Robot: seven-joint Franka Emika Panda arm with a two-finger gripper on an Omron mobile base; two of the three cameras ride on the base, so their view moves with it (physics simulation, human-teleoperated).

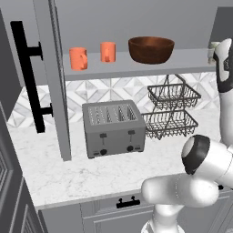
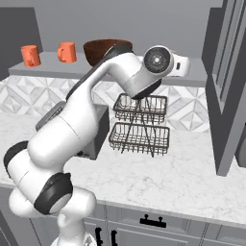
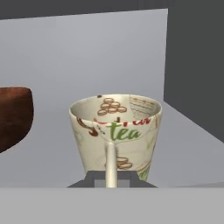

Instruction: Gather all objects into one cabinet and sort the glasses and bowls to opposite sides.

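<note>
- Jaws: your hand view sits right at the cream mug (image 3: 116, 131); grip state cannot be told.
- Bowl (image 1: 151, 49) stands beside it on the shelf (image 1: 136, 67), orange mugs (image 1: 78, 58) further left.

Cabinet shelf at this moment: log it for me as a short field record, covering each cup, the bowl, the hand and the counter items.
shelf: flat grey, holds all items below
orange mugs: two, upright, at left
wooden bowl: right of the orange mugs
cream mug: upright, right of the bowl, handle toward the camera, "tea" print
hand: right at the cream mug; grip cannot be told
counter: toaster, wire racks
</note>
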